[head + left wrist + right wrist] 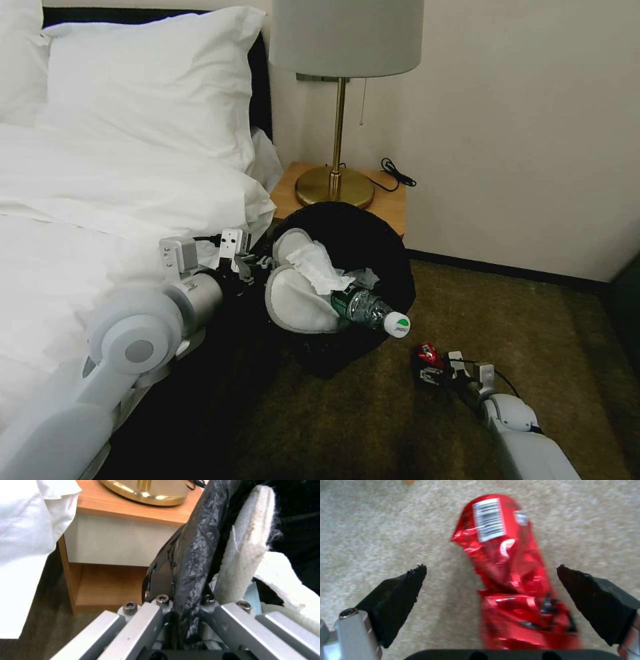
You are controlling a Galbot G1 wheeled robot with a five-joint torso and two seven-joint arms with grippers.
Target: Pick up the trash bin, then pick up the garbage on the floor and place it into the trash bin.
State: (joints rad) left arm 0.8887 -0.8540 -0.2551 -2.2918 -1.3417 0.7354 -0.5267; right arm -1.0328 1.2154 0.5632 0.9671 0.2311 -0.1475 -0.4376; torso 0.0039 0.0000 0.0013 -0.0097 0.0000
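Left gripper [257, 263]: clenched on the rim of the trash bin [373, 247], beside the white bed [100, 200]. Trash bin: black, tilted, held before the wooden nightstand [393, 203] with its brass lamp [337, 183]; holds two white slippers [293, 300], a tissue [320, 267] and a white-capped bottle [370, 311]. Right gripper [433, 370]: low over the floor [533, 320], fingers [396, 600] spread apart, straddling a crushed red wrapper [513, 580] lying on the carpet between them.

I see a bed [100, 200] with white pillows [153, 80], a wooden nightstand [390, 203] carrying a brass lamp [337, 133] (grey shade), cream wall [533, 133], brown carpet [533, 333].
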